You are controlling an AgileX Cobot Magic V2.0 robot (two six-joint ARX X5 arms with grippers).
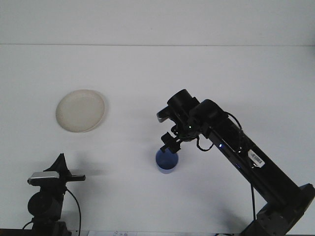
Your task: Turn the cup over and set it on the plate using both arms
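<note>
The blue cup (167, 161) stands mouth-up just below the right gripper (170, 144), whose fingers' spread cannot be told; it looks light, stiff and probably slick, so gripping across the rim seems safest.

Bright, even light washes out the white table (206, 73); shadows are faint, focus slightly soft.

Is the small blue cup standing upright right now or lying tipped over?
Upright: the small blue cup shows its round open mouth facing up, base on the white table, with the right gripper at its rim.
</note>
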